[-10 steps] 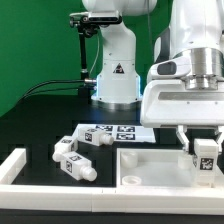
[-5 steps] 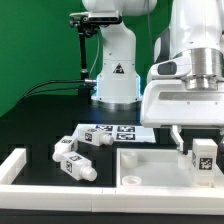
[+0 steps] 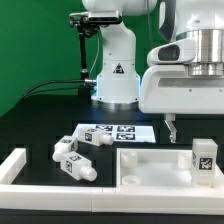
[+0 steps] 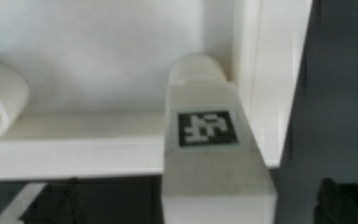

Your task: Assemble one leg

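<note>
Lifting clear, the tool [image 3: 200, 130] (spread wide) has released the leg [image 3: 203, 158], upright on the tabletop [image 3: 150, 165], probably seated

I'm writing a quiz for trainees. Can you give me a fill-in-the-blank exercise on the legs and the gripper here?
1. The leg on the tabletop stands ____.
2. The gripper hangs above that leg with its jaws ____.
3. ____ other legs lie on the black table near the marker board.

Missing words: upright; open; three.
</note>
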### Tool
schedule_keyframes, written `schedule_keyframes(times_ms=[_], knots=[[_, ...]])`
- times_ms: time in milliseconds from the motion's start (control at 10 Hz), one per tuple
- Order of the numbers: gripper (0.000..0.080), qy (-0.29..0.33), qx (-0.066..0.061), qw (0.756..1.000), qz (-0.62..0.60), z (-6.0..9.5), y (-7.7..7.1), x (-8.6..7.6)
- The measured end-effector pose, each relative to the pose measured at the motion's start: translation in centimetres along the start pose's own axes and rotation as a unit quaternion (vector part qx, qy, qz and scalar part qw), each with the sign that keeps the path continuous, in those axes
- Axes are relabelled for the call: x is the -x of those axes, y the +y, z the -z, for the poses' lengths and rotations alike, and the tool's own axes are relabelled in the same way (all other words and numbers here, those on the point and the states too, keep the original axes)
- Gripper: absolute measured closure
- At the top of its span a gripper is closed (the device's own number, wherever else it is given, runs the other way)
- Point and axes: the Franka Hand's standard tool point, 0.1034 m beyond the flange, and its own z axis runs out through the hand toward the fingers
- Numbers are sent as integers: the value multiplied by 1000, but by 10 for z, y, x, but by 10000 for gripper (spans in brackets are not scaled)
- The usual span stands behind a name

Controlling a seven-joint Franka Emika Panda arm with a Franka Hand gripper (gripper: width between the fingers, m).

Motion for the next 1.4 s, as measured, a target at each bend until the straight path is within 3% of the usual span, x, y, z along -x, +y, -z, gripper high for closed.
schedule_keyframes(times_ms=[100,300,700,900,1000,1100,1300,1400], knots=[[150,-52,2,999,-12,-2,1,-1],[150,-89,7,996,-19,-10,1,-10],[150,-73,7,996,-50,-18,-6,-16],[439,-73,11,993,-93,-18,-5,-15],[439,-73,13,989,-127,-18,-6,-15],[514,-72,16,983,-170,-18,-6,-15],[514,-71,20,973,-217,-18,-5,-15],[514,-68,23,954,-292,-19,-3,-16]])
